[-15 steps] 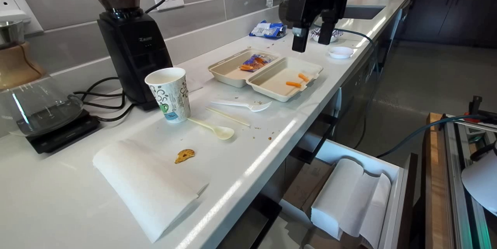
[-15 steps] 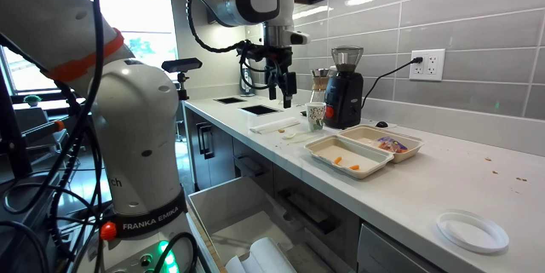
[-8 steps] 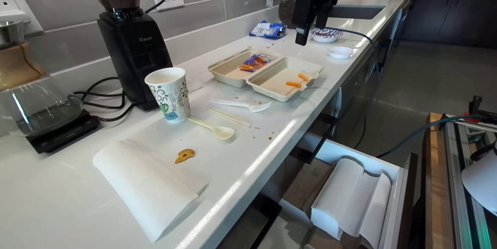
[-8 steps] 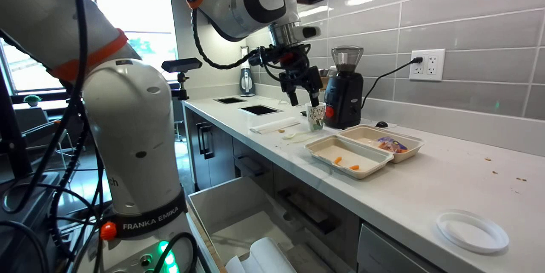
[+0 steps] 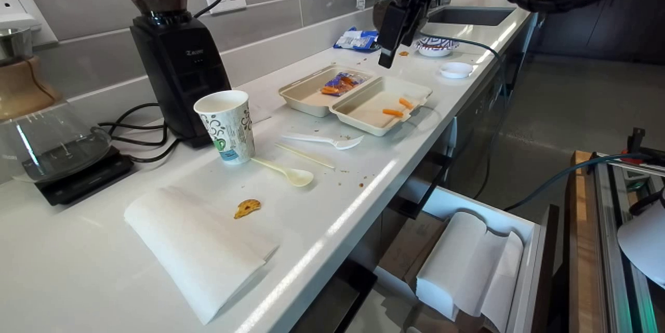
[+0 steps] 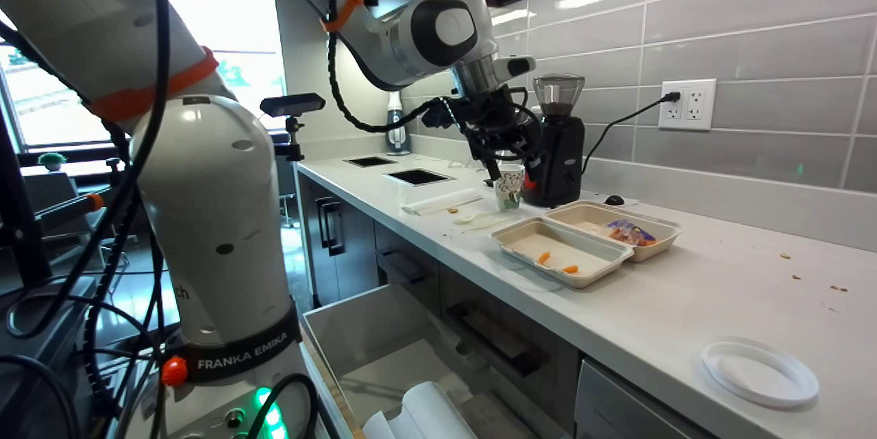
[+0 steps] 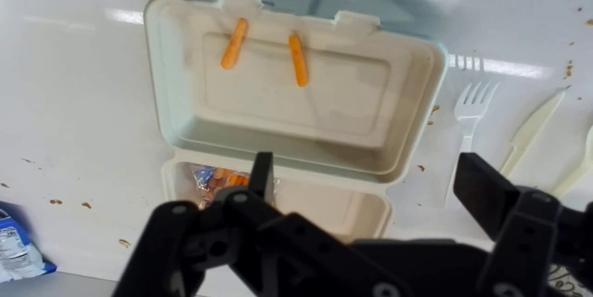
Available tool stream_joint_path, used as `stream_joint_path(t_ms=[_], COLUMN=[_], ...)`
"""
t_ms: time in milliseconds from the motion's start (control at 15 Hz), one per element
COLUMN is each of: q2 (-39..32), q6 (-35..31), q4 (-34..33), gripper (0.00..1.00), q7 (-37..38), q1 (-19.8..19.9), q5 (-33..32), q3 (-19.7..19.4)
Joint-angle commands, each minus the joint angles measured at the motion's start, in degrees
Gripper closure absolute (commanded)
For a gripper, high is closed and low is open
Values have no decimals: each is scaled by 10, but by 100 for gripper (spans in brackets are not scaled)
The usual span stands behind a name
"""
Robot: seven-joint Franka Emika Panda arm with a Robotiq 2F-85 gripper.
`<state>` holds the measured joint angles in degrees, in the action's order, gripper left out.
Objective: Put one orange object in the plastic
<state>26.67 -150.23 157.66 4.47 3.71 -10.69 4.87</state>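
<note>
Hinged clamshell container (image 7: 296, 116), wrist view. Two baby carrots (image 7: 298, 60) lie side by side, apart, inside its tabbed compartment (image 7: 343, 84). Gripper (image 7: 370, 176): jaws wide apart, positioned higher than the container. Fork (image 7: 470, 109): on the countertop (image 7: 83, 116), just beside the container's end.

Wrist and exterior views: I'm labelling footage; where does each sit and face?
Wrist view: from above the takeout clamshell, facing down; open gripper shows.
Exterior view: above the counter, facing toward the sink; gripper shows.
Exterior view: beside the robot base, facing back along the counter; arm shows.
Both exterior views share the paper cup.
</note>
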Motion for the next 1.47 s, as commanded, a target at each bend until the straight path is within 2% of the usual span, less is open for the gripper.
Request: stream_joint_path(t_ms=[0,133,267,600,867,933,1400], q2=[3,5,-27,-55,-68,-104,-181], q6=[2,2,6,16,16,-8,-55], q4=[-1,-1,-6,-8,-10,-15,-29], gripper=[0,0,0,0,0,0,0], q7=[0,0,-33,-99,-134,-132,-163], q1=[-1,-1,-28,-54,-57,-53,-41], q5=[0,0,32,63,65,64,60], q3=[-1,-1,-23,-51,-60,-61,-78])
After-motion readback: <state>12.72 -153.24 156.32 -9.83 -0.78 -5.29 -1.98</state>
